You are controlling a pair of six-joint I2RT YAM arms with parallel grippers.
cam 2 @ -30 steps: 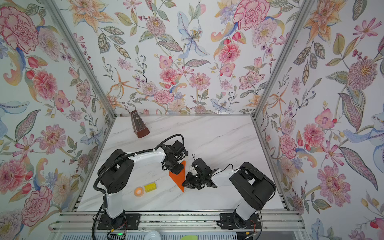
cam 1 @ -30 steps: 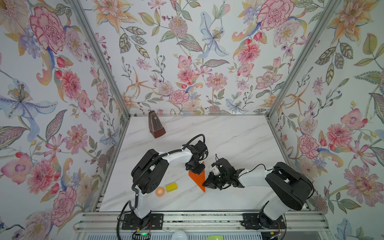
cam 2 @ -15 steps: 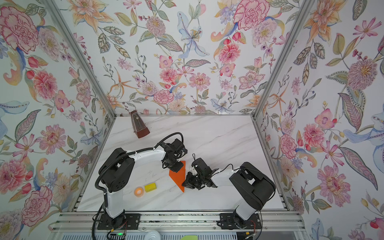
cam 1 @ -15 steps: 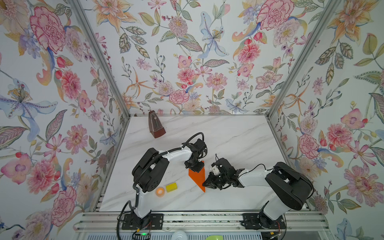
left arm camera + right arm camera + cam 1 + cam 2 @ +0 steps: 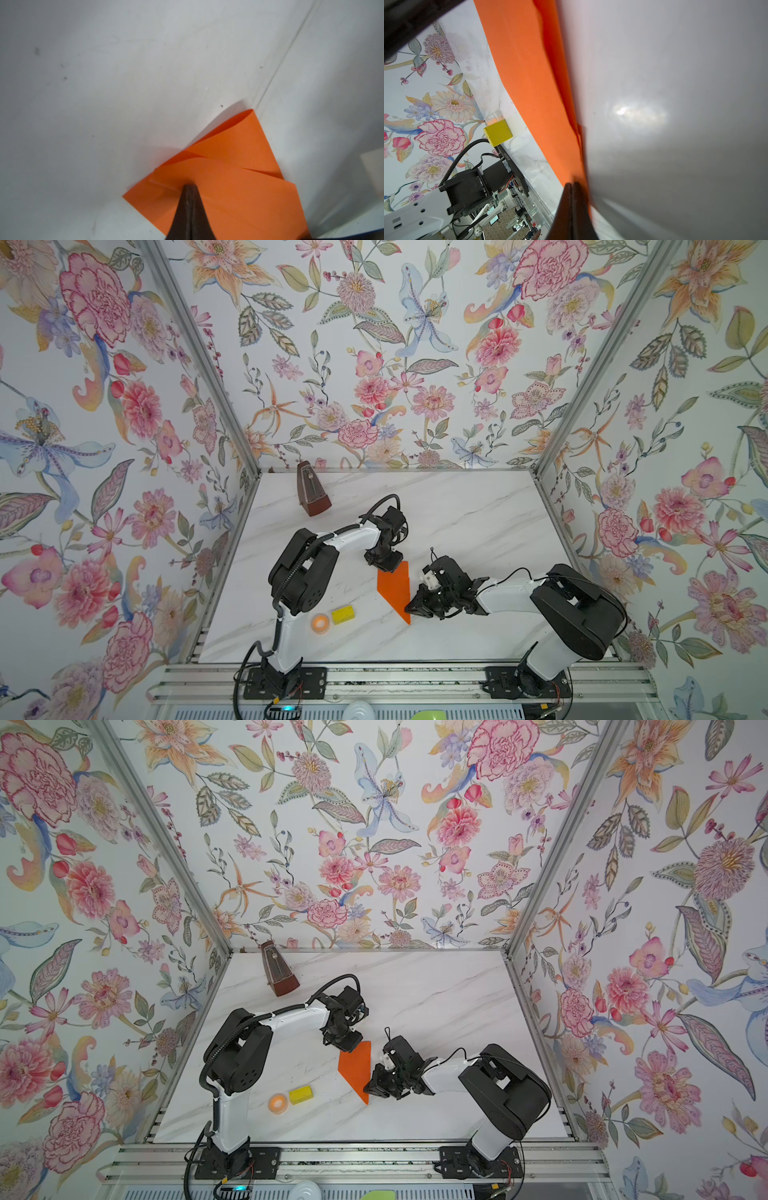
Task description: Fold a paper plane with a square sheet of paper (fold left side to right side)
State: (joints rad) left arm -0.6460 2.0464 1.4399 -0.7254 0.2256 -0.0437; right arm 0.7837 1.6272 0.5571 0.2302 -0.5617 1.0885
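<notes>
Folded square sheet of paper [image 5: 395,591] lies mid table [image 5: 457,522], both pincers closed empty: left gripper [image 5: 388,566] pins its 12 o'clock end, right gripper [image 5: 410,608] maybe touches 4 o'clock, so a nudge could skew the crease.

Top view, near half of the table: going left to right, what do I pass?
Orange tape ring → yellow block → orange paper → right gripper, shut at the paper's right edge. Left gripper omitted: it overlaps the paper.
</notes>
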